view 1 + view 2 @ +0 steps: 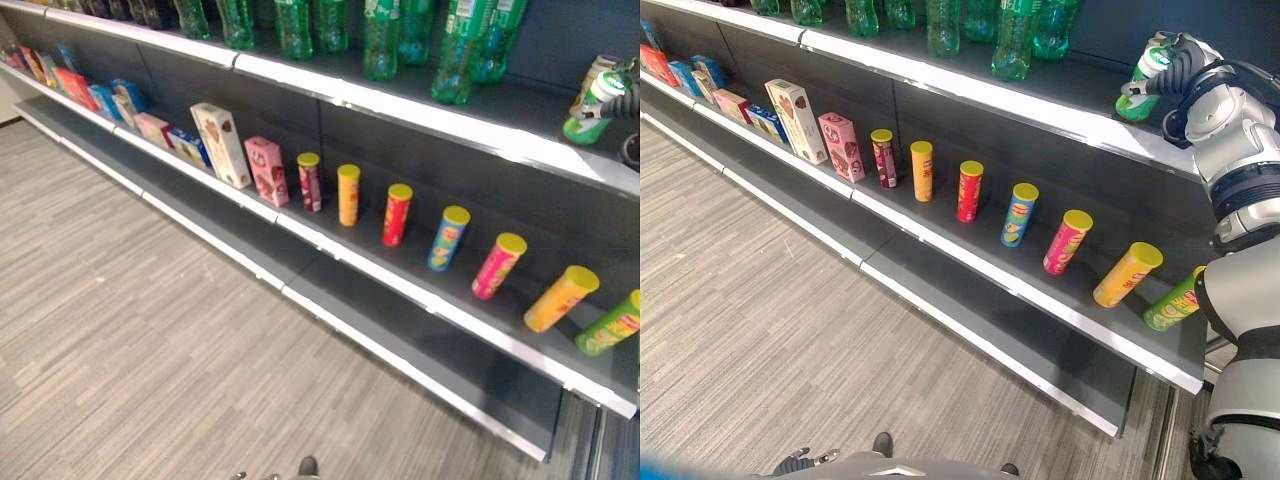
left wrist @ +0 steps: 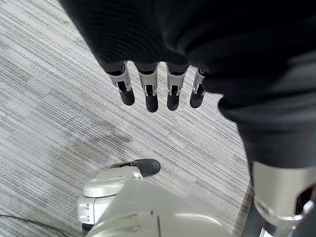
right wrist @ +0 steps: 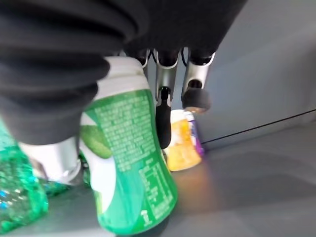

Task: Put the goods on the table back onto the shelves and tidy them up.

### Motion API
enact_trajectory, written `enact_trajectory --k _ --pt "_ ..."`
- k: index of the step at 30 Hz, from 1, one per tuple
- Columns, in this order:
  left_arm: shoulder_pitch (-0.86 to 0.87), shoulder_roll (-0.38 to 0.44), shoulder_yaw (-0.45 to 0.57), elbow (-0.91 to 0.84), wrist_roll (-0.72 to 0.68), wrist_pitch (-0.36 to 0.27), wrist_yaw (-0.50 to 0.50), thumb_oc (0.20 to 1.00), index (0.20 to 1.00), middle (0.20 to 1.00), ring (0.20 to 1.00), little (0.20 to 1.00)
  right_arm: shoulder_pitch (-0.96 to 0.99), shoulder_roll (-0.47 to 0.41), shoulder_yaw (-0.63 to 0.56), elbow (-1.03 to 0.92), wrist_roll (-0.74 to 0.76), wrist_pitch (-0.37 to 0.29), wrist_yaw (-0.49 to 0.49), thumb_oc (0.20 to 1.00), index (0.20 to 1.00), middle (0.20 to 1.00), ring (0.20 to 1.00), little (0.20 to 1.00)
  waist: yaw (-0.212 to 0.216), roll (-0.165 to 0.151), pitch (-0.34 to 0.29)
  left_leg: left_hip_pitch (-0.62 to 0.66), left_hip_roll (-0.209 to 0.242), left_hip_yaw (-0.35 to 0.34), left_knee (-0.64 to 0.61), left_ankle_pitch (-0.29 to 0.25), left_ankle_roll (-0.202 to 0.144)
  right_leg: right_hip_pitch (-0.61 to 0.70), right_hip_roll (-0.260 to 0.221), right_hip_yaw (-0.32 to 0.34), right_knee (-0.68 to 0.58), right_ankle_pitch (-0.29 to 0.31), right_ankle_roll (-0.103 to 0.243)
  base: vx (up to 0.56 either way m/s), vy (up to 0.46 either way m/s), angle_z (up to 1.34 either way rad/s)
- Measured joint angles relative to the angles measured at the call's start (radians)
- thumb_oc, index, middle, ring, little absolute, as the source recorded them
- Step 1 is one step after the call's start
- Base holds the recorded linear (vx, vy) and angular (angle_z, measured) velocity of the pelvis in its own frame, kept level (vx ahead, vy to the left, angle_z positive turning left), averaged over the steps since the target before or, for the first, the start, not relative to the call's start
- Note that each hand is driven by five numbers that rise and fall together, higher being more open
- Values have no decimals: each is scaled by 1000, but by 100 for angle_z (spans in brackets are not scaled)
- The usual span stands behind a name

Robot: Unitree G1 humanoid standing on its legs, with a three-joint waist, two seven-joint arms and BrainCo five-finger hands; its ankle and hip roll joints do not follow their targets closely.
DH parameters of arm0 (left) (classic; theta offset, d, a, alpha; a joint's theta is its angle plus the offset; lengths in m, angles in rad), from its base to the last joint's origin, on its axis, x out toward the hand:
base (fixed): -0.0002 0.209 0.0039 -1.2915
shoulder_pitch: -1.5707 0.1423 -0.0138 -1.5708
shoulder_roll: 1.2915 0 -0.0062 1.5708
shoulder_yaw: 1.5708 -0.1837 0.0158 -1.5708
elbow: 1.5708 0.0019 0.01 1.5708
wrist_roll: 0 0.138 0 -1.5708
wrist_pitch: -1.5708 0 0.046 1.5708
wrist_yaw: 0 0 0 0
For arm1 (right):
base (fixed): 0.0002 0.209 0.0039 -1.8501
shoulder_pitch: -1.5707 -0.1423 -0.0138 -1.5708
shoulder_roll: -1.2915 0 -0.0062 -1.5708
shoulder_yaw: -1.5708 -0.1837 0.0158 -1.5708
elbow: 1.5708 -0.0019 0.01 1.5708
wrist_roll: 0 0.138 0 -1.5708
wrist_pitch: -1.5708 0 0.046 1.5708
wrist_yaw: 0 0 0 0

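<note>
1. Green bottle (image 3: 128, 153) with a white cap sits in the right hand (image 1: 1180, 68) at the top shelf (image 1: 1060, 105), at the right end of the row of green bottles (image 1: 400, 40).
2. The right wrist view shows the thumb on one side of the bottle and the fingers (image 3: 163, 113) on the other, curled round its upper part. Its base looks to be at or just above the shelf board; I cannot tell whether it rests there.
3. Progress, as I judge it: this bottle is in the placing step and not yet released. The middle shelf (image 1: 330, 235) already carries boxes (image 1: 222, 143) and a spaced row of tube cans (image 1: 397, 213). No table is in sight, so how much is left cannot be told.
4. The bottle's long axis runs near upright, cap up, leaning a little.
5. The left hand (image 2: 158, 89) hangs over the floor (image 2: 59, 98), fingers straight, holding nothing.
</note>
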Motion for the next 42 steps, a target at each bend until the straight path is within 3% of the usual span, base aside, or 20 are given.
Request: enact_trajectory --k 42 --pt "6 0 -9 -1 0 1 -2 1000 1000 1000 1000 1000 14 22 -11 39 -46 2 -2 200 200 200 200 200 5 4 -16 -3 -1 -15 0 2 2 6 0 -15 -1 -1 0 1 -1 1"
